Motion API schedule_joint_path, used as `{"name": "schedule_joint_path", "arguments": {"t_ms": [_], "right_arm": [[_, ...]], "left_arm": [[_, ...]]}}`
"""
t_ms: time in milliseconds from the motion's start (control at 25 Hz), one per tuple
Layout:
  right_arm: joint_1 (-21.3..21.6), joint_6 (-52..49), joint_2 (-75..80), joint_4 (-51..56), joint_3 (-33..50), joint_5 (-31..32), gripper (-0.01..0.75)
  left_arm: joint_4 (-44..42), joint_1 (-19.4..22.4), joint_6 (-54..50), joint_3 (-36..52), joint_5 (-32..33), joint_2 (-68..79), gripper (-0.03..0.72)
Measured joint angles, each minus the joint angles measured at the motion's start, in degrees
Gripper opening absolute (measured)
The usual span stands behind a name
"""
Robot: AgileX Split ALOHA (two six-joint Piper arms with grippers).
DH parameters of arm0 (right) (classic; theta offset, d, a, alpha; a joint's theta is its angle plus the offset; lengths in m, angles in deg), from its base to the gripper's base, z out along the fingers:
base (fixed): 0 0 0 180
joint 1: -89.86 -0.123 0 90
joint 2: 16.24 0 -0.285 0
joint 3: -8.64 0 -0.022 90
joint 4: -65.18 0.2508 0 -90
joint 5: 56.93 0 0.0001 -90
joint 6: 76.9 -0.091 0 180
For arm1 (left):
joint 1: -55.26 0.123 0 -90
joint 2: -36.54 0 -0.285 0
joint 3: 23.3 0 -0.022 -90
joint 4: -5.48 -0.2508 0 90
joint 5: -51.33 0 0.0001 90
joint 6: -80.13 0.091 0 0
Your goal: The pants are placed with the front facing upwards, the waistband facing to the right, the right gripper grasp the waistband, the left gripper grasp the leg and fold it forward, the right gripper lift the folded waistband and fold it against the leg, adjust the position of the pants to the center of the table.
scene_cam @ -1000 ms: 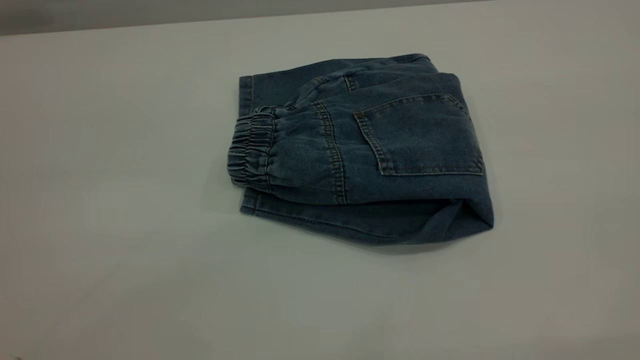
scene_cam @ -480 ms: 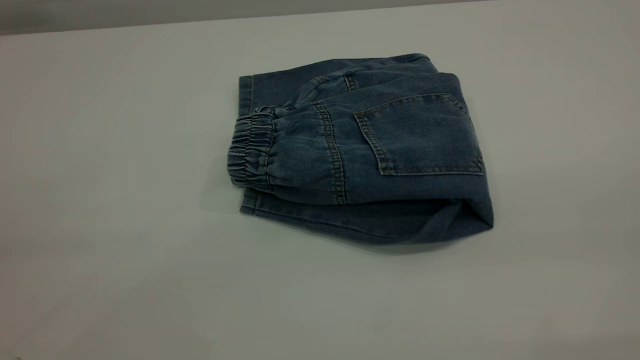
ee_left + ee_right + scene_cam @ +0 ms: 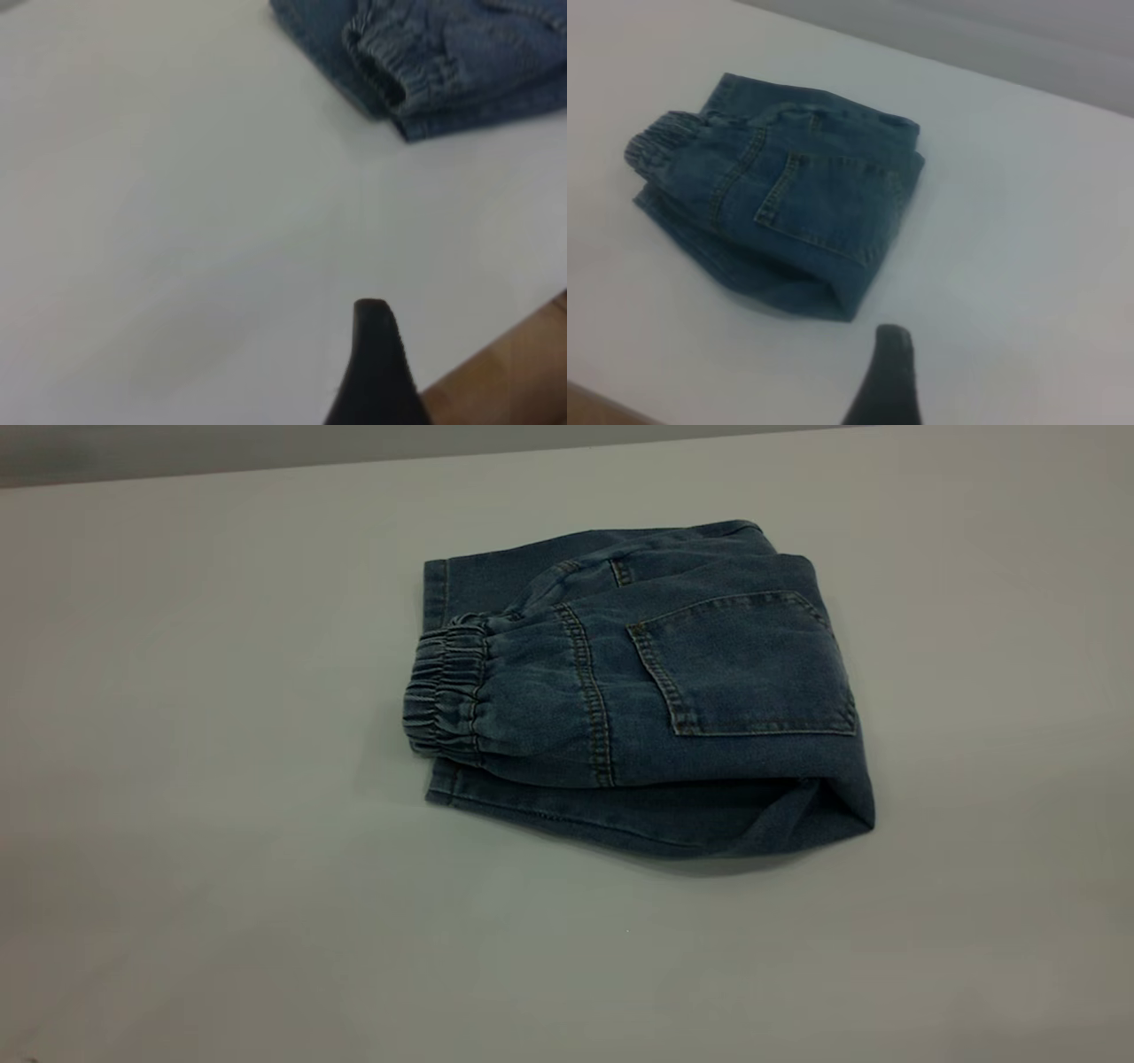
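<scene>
folded denim pants [image 3: 673,691] (ruffled elastic waistband [image 3: 440,693]) on matte table [image 3: 177,779]

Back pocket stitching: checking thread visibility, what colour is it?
Orange-tan, outlining the back pocket on the blue denim pants; clearest in the exterior view.

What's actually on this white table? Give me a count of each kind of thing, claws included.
Folded denim pants: 1
Black robot claws, left claw and right claw, both off the pants: 2
White table: 1
Total: 4
</scene>
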Motion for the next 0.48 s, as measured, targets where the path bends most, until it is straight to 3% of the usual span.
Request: {"name": "schedule_joint_path", "arguments": {"t_ms": [480], "right_arm": [[0.00,-0.18,0.02,2.34,-0.05,0.52,0.573]], "left_arm": [[-0.10,0.00,0.10,2.95,-0.03,0.00,0.461]]}}
